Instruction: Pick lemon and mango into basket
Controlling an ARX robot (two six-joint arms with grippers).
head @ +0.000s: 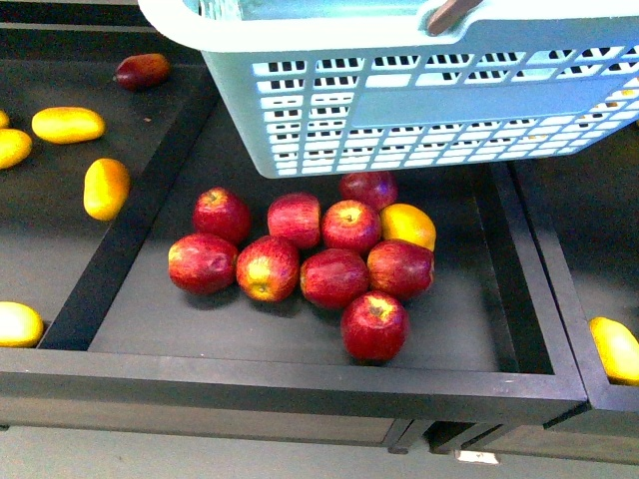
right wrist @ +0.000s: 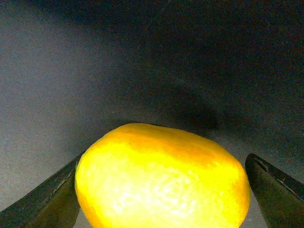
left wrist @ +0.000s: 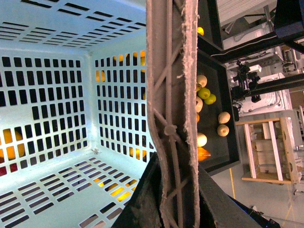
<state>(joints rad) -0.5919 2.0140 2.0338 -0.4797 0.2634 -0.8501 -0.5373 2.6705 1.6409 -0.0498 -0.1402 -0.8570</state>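
Closest to you, your right gripper (right wrist: pixel 165 159) sits low over a dark bin floor with its jaws apart and a bright yellow, dimpled fruit between them, which I take for the lemon (right wrist: pixel 161 185). One finger (right wrist: pixel 47 202) looks to be against the skin while the other stands just clear. It straddles the lemon but has not clenched on it; closing is what the next move calls for. This arm is outside the front view, so you cannot tell which bin it is in.

Your left gripper (left wrist: pixel 175 199) is clamped on the grey-brown handle (left wrist: pixel 173 95), which runs straight up between its dark fingers. That grip is why the basket (head: pixel 419 110) hangs in the air, tilted, instead of resting on anything. Its pale turquoise interior is bare; the yellow and orange patches are fruit seen through the slots, not inside. It is parked ready to receive.

Below the basket, the centre bin (head: pixel 300 374) holds a tight cluster of red apples (head: pixel 329 274) with one orange-yellow fruit touching them.

Farther left, in the neighbouring bin, a long yellow-orange fruit, likely the mango (head: pixel 106 188), lies untouched, well apart from the basket.
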